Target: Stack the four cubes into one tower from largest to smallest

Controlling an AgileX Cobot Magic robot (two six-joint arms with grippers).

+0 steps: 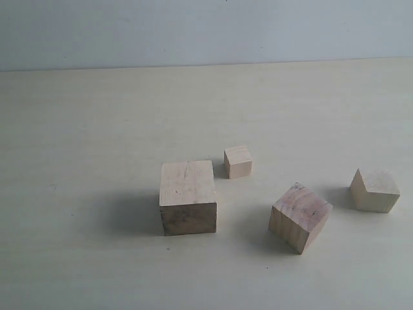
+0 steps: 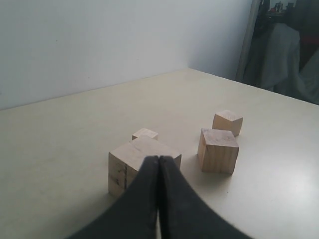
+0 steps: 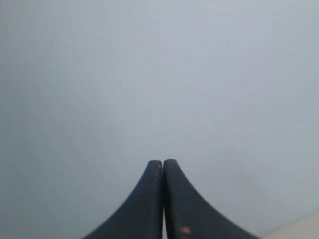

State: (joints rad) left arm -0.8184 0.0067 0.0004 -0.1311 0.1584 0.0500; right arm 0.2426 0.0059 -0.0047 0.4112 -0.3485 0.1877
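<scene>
All four wooden cubes stand apart on the pale table. The largest cube [image 1: 188, 196] [image 2: 141, 164] is left of centre. Just behind it to the right sits the smallest cube [image 1: 238, 161] [image 2: 145, 133]. The second-largest, pinkish with dark specks [image 1: 299, 217] [image 2: 218, 150], lies turned at front right. A paler cube [image 1: 374, 190] [image 2: 228, 122] rests at far right. No tower stands. My left gripper [image 2: 159, 159] is shut and empty, short of the largest cube. My right gripper [image 3: 163, 163] is shut, empty, facing only a blank wall. Neither gripper shows in the exterior view.
The pale table [image 1: 97, 129] runs back to a grey wall [image 1: 193, 29]. In the left wrist view the table's far corner [image 2: 192, 69] shows, with dark clutter [image 2: 286, 45] beyond it.
</scene>
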